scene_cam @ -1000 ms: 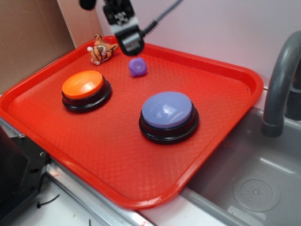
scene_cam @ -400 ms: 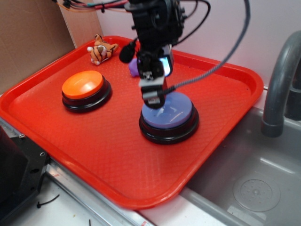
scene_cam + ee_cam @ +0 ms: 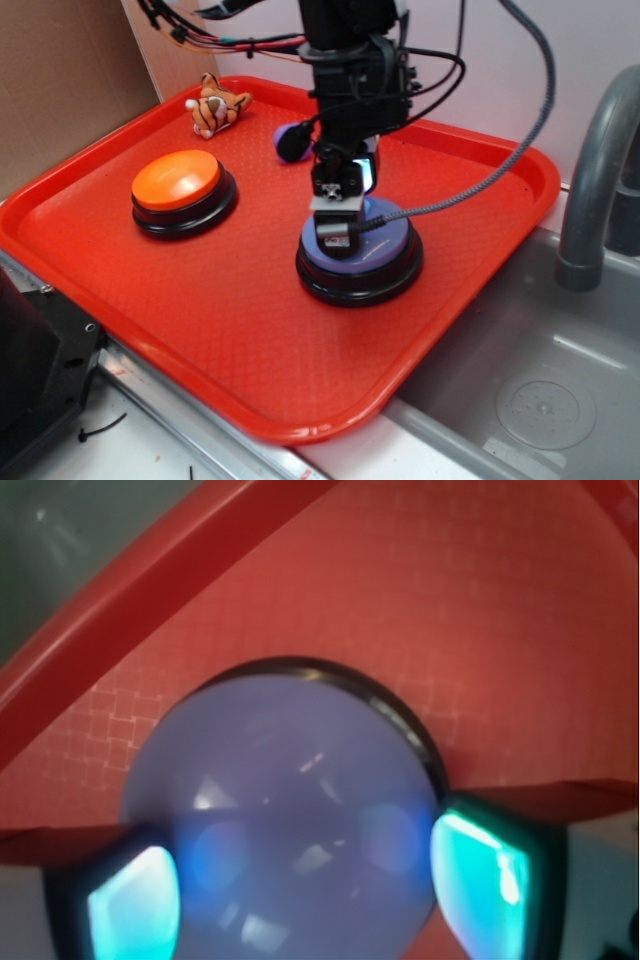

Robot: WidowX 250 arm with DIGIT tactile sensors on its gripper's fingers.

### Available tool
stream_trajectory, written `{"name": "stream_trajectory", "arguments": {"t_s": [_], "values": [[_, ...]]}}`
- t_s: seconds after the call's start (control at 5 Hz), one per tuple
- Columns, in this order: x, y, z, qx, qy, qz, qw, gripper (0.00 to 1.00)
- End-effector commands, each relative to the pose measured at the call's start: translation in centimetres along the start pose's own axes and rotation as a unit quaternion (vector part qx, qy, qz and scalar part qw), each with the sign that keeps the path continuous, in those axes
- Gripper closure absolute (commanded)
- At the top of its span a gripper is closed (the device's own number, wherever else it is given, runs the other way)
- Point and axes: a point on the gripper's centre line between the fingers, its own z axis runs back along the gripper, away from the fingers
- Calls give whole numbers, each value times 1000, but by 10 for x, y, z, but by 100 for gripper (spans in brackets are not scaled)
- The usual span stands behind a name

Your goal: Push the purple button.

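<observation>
The purple button, a glossy lavender dome on a black round base, sits right of centre on the red tray. My gripper comes straight down onto the left part of the dome and looks in contact with it. In the wrist view the purple button fills the lower middle of the frame. My gripper stands open over it, with one teal-lit fingertip at the dome's left edge and the other at its right. Nothing is held.
An orange-domed button sits at the tray's left. A small tiger toy lies at the back left, and a small purple lumpy toy is partly hidden behind the arm. A grey sink and faucet are to the right.
The gripper came down onto the purple button. In the last half second it sank lower onto the dome.
</observation>
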Motion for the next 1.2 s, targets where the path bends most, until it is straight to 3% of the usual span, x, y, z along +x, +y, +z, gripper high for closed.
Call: {"name": "stream_trajectory", "arguments": {"t_s": [0.0, 0.4, 1.0], "values": [[-1, -20, 23, 19, -3, -4, 1000, 0], [-5, -25, 56, 50, -25, -20, 998, 0], [-15, -31, 76, 48, -19, 4, 999, 0]]}}
